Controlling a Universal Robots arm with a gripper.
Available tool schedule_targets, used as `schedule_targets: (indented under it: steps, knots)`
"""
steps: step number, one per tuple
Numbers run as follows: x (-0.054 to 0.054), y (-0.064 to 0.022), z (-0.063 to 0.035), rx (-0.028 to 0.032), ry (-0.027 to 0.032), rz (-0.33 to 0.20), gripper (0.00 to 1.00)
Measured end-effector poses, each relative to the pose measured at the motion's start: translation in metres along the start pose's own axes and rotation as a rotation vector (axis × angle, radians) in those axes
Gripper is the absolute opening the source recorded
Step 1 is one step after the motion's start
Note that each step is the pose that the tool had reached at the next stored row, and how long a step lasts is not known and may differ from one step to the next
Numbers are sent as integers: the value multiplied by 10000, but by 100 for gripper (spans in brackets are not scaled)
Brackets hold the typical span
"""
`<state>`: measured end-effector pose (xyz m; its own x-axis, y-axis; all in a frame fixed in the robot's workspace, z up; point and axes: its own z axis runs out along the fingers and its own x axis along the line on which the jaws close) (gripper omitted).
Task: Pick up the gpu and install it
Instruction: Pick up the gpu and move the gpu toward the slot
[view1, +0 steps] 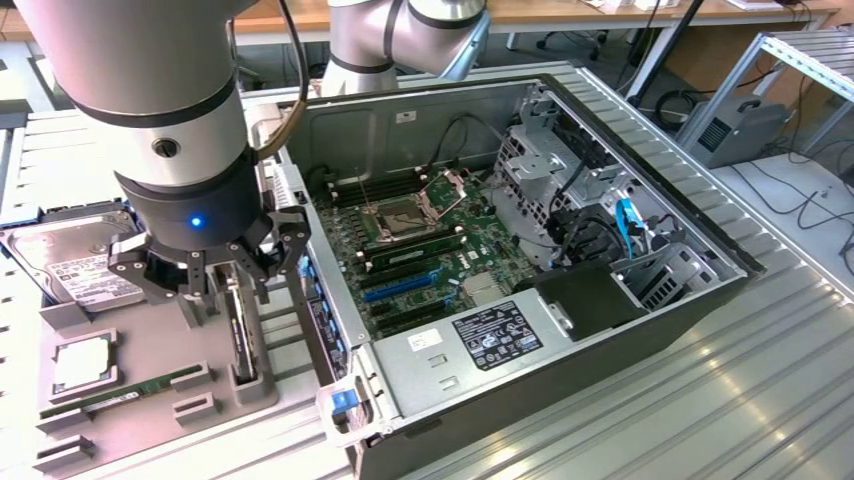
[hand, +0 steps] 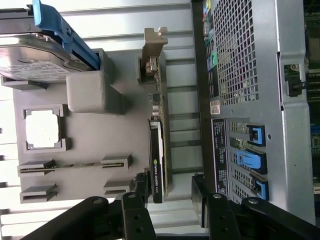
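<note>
The gpu (view1: 242, 335) stands on its long edge in a slot of the grey holder tray (view1: 147, 345), beside the open computer case (view1: 667, 300). In the wrist view the gpu (hand: 158, 150) is a thin black card with its silver bracket (hand: 153, 47) at the far end. My gripper (view1: 227, 290) hangs right over the card's near end. It is open, and the card's end lies between the two black fingers (hand: 141, 187), closer to one of them. Nothing is gripped.
On the same tray lie a hard drive (view1: 74, 265) with a blue bracket, a processor (view1: 80, 365) and a green memory stick (view1: 120, 395). The motherboard (view1: 414, 250) inside the case has blue expansion slots (view1: 400, 287). The case's rear wall (hand: 240, 60) stands close beside the card.
</note>
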<state>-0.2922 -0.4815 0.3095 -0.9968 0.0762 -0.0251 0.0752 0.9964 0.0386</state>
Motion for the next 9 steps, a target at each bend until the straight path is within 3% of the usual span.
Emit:
schedule_targets:
  steps: [9]
  knots:
    - [1,-2,36,0,0,0,48]
